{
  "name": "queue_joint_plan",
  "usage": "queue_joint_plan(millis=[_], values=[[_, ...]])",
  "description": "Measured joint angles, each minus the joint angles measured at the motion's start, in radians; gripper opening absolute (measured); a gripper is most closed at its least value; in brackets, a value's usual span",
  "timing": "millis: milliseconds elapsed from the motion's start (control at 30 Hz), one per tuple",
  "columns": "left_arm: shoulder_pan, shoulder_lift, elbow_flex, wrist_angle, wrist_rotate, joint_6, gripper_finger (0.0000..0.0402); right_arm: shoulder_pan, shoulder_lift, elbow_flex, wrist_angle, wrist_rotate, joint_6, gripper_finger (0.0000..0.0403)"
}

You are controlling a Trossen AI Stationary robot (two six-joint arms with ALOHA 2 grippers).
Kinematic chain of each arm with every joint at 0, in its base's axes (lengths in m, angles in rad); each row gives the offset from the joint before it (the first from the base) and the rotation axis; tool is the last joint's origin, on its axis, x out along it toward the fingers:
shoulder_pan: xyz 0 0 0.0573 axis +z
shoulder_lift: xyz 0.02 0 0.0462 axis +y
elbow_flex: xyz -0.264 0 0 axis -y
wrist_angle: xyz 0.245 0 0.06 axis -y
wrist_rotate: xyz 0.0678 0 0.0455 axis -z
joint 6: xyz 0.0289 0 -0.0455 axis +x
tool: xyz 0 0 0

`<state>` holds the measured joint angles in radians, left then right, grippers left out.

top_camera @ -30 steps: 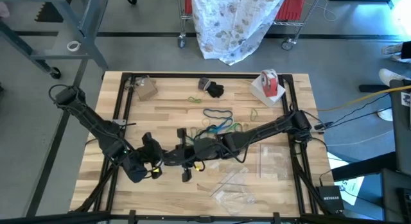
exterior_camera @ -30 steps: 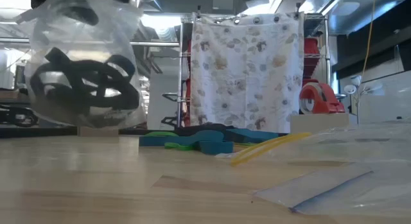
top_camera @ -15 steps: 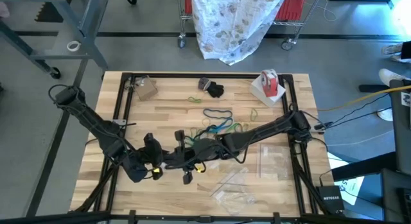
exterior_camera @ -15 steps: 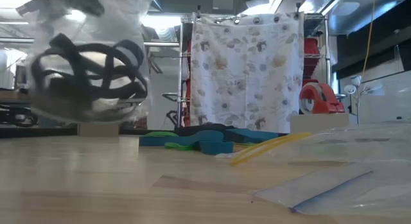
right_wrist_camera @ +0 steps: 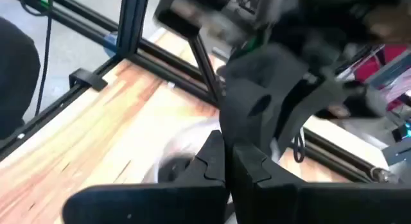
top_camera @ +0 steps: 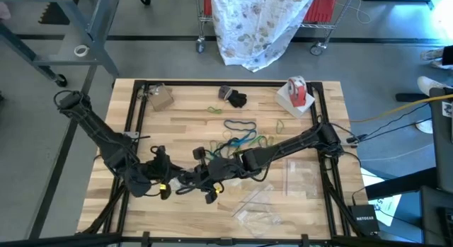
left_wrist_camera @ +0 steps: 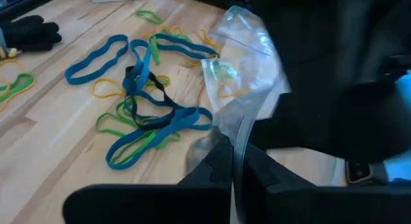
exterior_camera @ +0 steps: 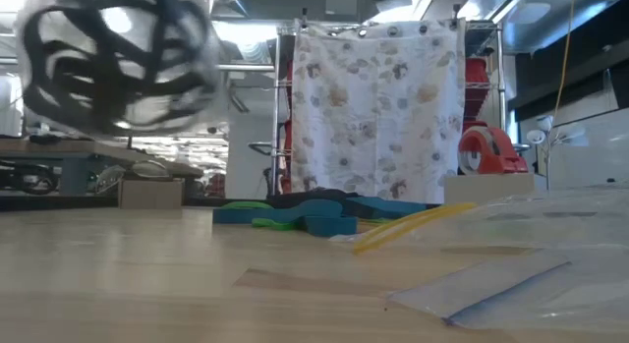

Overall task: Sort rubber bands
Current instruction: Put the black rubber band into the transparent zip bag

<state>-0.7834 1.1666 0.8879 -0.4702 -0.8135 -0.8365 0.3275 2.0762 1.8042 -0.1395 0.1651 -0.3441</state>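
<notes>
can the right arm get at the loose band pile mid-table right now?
Probably not as it stands. The right gripper is shut on the clear bag, shared with the left gripper. The rubber bands lie close by and uncovered, but it has no free fingers.

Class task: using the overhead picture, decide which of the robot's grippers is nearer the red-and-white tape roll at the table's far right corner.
Right. The right gripper is mid-table near the front, diagonally across from the red-and-white tape roll; the left gripper sits beside it, slightly farther from the roll.
</notes>
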Motion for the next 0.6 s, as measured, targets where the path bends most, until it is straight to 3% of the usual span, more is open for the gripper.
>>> queue_joint_plan(millis=[367, 600], values=[[0.033, -0.019, 0.000, -0.024, -0.001, 0.000, 0.0000, -0.016, 0.012, 0.000, -0.103, 0.001, 0.312, 0.0009], [0.054, -0.012, 0.000, -0.067, 0.028, -0.020, 0.0000, -0.014, 0.043, -0.001, -0.150, 0.118, 0.348, 0.0109]])
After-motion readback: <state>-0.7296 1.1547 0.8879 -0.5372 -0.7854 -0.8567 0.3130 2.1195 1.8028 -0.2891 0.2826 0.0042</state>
